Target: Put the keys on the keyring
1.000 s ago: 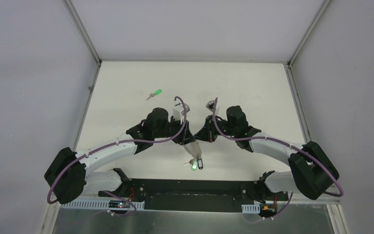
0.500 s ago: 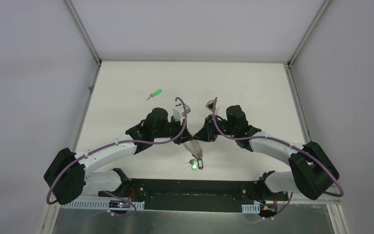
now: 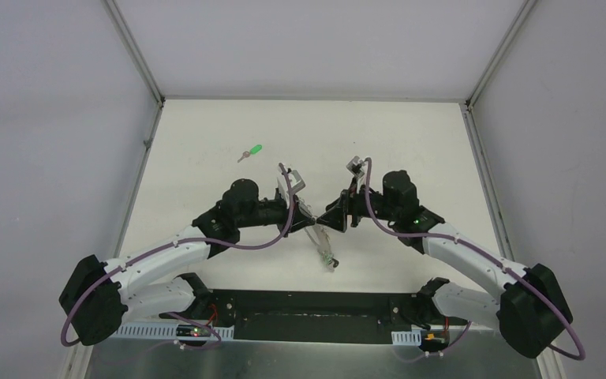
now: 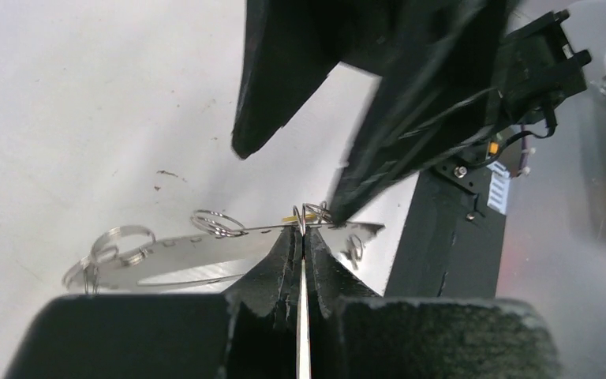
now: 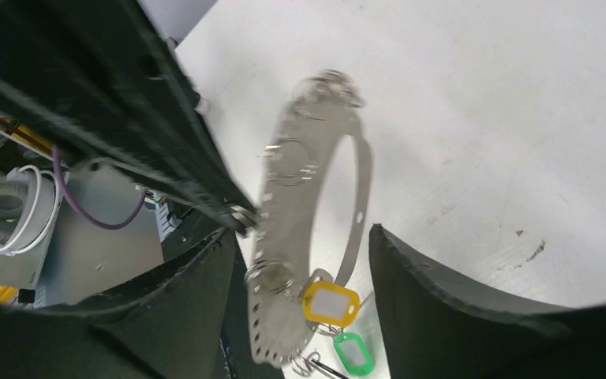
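The keyring (image 3: 325, 246) is a flat grey metal band with small holes and little split rings, hanging between my two grippers above the near middle of the table. My left gripper (image 3: 309, 217) is shut on its thin edge (image 4: 304, 234). My right gripper (image 5: 301, 237) is open, its fingers (image 5: 442, 300) standing either side of the keyring (image 5: 316, 197) without touching it. A yellow tag (image 5: 330, 303) and a green tag (image 5: 352, 352) dangle from the band. One of the keys, with a green head (image 3: 250, 151), lies on the table far left of both grippers.
The white table (image 3: 410, 142) is walled at the back and both sides. A black base plate (image 3: 308, 304) runs along the near edge below the hanging ring. The right gripper's black fingers (image 4: 284, 79) loom close over the left gripper.
The right gripper has opened and let go of the keyring. The left gripper has shut on it. Both arms shifted, the right one drawing back rightwards, and the ring now hangs tilted.
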